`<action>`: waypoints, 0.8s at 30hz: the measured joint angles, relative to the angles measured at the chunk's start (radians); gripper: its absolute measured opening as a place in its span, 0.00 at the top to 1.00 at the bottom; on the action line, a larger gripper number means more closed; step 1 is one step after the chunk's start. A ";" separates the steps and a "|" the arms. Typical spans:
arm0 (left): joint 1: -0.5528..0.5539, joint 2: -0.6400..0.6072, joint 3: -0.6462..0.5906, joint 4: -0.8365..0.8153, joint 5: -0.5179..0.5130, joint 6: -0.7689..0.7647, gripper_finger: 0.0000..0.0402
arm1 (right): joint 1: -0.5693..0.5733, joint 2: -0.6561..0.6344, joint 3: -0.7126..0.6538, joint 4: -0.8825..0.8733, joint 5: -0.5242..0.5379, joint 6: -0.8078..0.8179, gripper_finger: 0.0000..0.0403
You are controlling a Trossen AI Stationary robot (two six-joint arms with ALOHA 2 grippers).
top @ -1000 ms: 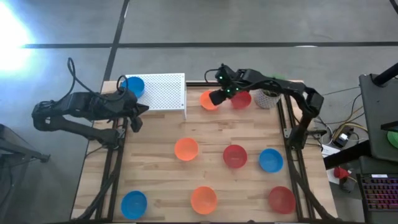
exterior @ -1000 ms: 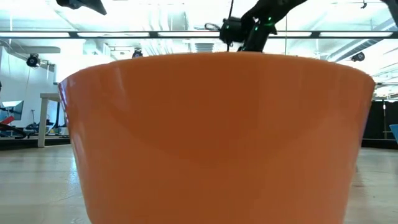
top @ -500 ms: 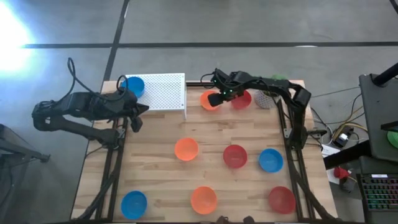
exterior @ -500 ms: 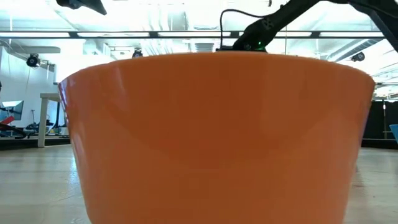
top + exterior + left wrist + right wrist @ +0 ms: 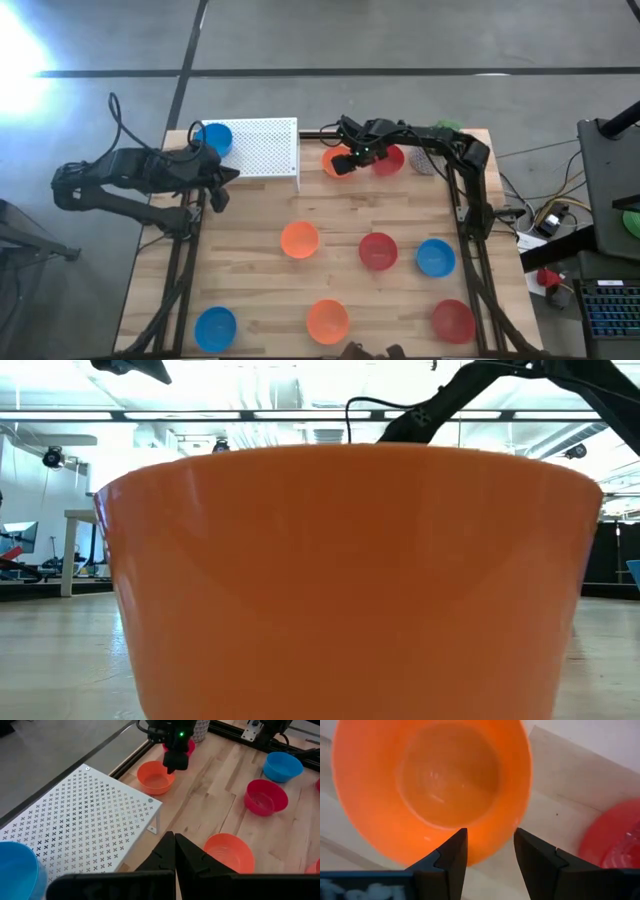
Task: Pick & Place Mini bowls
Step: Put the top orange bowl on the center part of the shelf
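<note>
Several mini bowls sit on the wooden table: an orange one and a red one near the far edge, with orange, red and blue ones mid-table. A blue bowl stands on a white perforated rack. My right gripper is open at the far orange bowl, one finger over its inside and one outside its rim. My left gripper is shut and waits beside the rack's left end.
More bowls line the near edge: blue, orange, red. A white pot with a plant stands at the far right corner. The near orange bowl fills the low view. Dark frame rails run along the table's sides.
My right gripper has come down and a little toward the table's left, onto the far orange bowl; in the low view it has sunk out of sight behind the near orange bowl. The bowls have stayed in place.
</note>
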 joint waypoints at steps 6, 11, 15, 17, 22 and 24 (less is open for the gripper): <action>0.000 0.000 0.000 0.000 0.000 0.000 1.00 | -0.005 0.001 0.000 0.019 0.003 -0.008 0.68; 0.000 0.000 0.000 0.000 0.000 0.000 1.00 | -0.005 0.001 0.000 0.022 0.007 -0.029 0.86; 0.000 0.000 0.000 0.000 0.000 0.000 1.00 | -0.005 0.001 -0.001 0.027 0.032 -0.059 0.96; 0.000 0.000 0.000 0.000 0.000 0.000 1.00 | -0.004 0.001 -0.001 0.028 0.055 -0.060 0.97; 0.000 0.000 0.000 -0.001 0.000 0.000 1.00 | -0.004 -0.012 -0.001 0.038 0.064 -0.072 0.98; 0.000 0.000 0.000 -0.001 0.000 0.000 1.00 | -0.004 -0.029 -0.001 0.038 0.068 -0.074 0.98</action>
